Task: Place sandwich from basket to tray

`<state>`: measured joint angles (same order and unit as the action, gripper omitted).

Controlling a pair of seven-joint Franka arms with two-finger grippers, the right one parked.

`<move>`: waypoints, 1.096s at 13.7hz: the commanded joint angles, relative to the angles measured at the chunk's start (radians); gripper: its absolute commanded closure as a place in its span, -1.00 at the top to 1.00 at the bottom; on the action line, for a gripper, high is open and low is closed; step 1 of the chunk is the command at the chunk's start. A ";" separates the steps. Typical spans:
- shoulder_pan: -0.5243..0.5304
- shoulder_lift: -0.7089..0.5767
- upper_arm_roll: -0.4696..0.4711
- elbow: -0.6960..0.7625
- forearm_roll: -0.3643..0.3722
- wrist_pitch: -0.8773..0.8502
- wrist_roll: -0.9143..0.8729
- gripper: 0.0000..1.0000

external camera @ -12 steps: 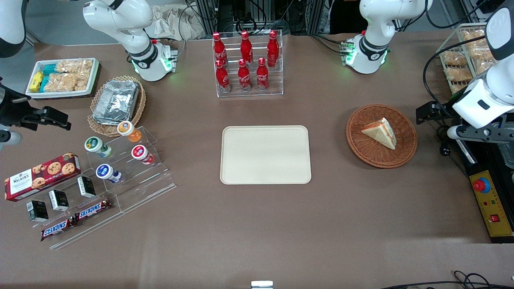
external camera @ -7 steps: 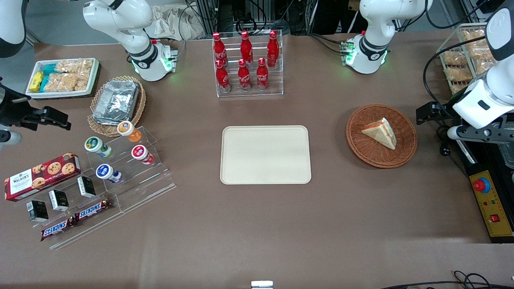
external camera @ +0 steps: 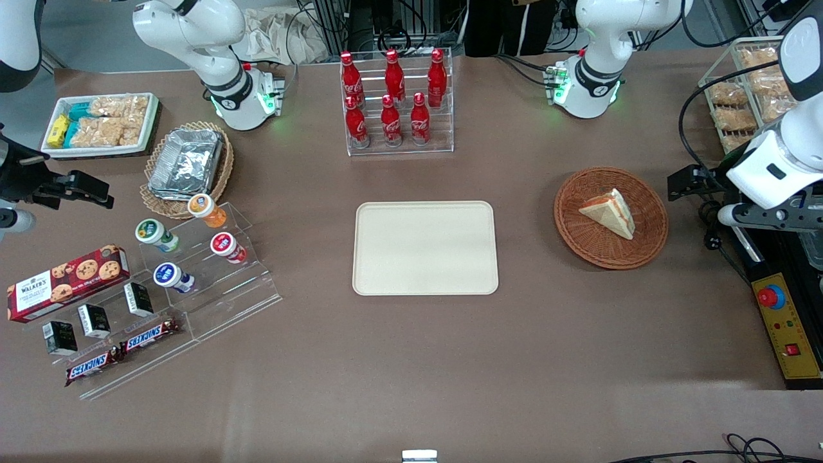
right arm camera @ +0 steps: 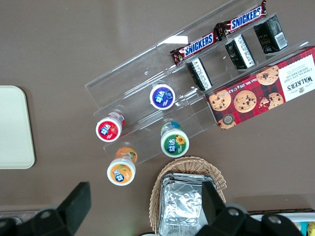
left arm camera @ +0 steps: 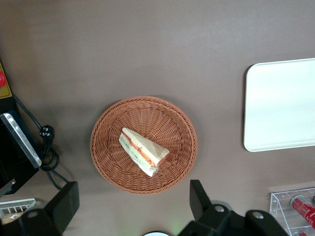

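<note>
your gripper (left arm camera: 130, 209) is up high, wide open and holding nothing.
the sandwich (left arm camera: 143, 151) lies in the basket (left arm camera: 106, 152), below your gripper and a bit off its middle, long side slanted across the open fingers; the tray (left arm camera: 280, 105) waits well apart.

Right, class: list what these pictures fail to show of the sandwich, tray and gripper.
Sandwich: underside, every view, hidden against the basket.
Tray: one end, left wrist view, cut off by the edge.
Gripper, open beside the basket: height over the table, no view settles it.
</note>
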<state>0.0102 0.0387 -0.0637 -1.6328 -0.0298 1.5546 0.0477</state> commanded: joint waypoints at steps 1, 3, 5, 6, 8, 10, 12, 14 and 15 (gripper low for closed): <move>0.001 -0.052 -0.008 -0.054 0.007 -0.005 -0.003 1.00; -0.001 -0.098 -0.010 -0.116 0.001 0.010 -0.005 1.00; -0.002 -0.152 -0.011 -0.191 0.001 0.034 -0.006 1.00; -0.002 -0.189 -0.010 -0.244 -0.001 0.059 -0.009 1.00; -0.002 -0.264 -0.011 -0.371 -0.004 0.135 -0.063 1.00; -0.002 -0.321 -0.027 -0.480 -0.010 0.205 -0.118 1.00; -0.002 -0.342 -0.033 -0.556 -0.012 0.252 -0.233 1.00; -0.002 -0.333 -0.048 -0.571 -0.012 0.262 -0.345 1.00; -0.002 -0.329 -0.051 -0.576 -0.012 0.262 -0.418 1.00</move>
<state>0.0063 -0.2622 -0.1038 -2.1728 -0.0347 1.7956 -0.2565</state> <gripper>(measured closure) 0.000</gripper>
